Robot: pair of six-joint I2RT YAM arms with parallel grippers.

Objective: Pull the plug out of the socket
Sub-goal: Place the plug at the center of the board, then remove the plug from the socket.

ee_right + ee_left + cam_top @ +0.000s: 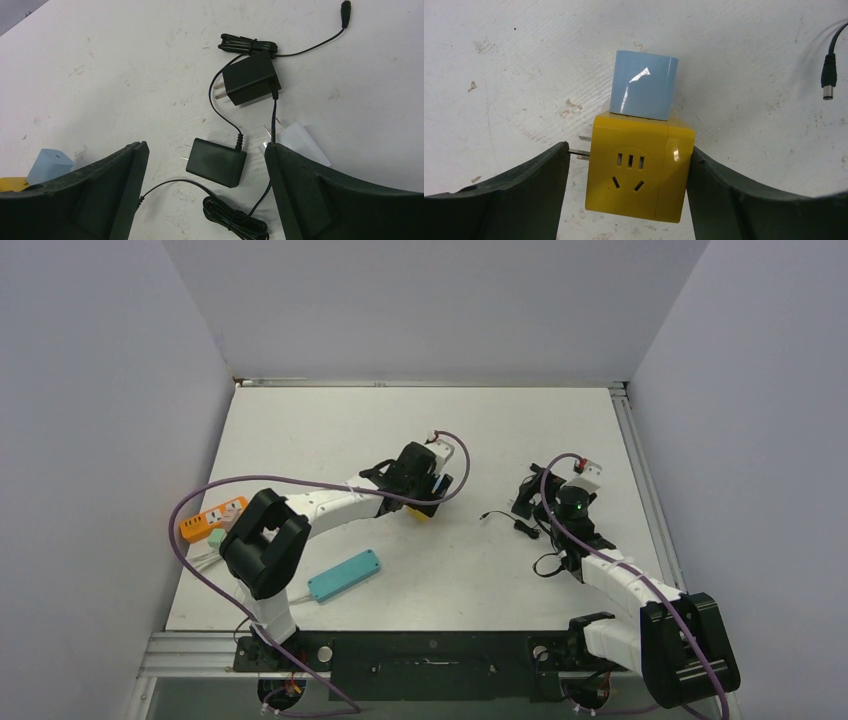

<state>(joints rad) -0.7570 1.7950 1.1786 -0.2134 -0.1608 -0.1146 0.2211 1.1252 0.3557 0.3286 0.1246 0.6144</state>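
A yellow cube socket (pixel 639 170) lies on the white table with a light blue plug (pixel 643 85) seated in its far face. My left gripper (pixel 629 152) straddles the cube: the right finger presses its side and the left finger touches the tips of its metal prongs (pixel 580 152). From above, the socket (pixel 424 512) sits under the left gripper (pixel 425 495) at mid-table. My right gripper (pixel 206 149) is open and empty above a black adapter (pixel 216 162). The blue plug (pixel 50 165) shows at the right wrist view's left edge.
A second black adapter (pixel 250 78), a white adapter (pixel 300 142) and a coiled black cable (pixel 232 220) lie under the right arm. A teal power strip (pixel 344 574) lies near the front. An orange power strip (pixel 213 519) sits at the left edge. A barrel connector (pixel 828 75) lies right of the socket.
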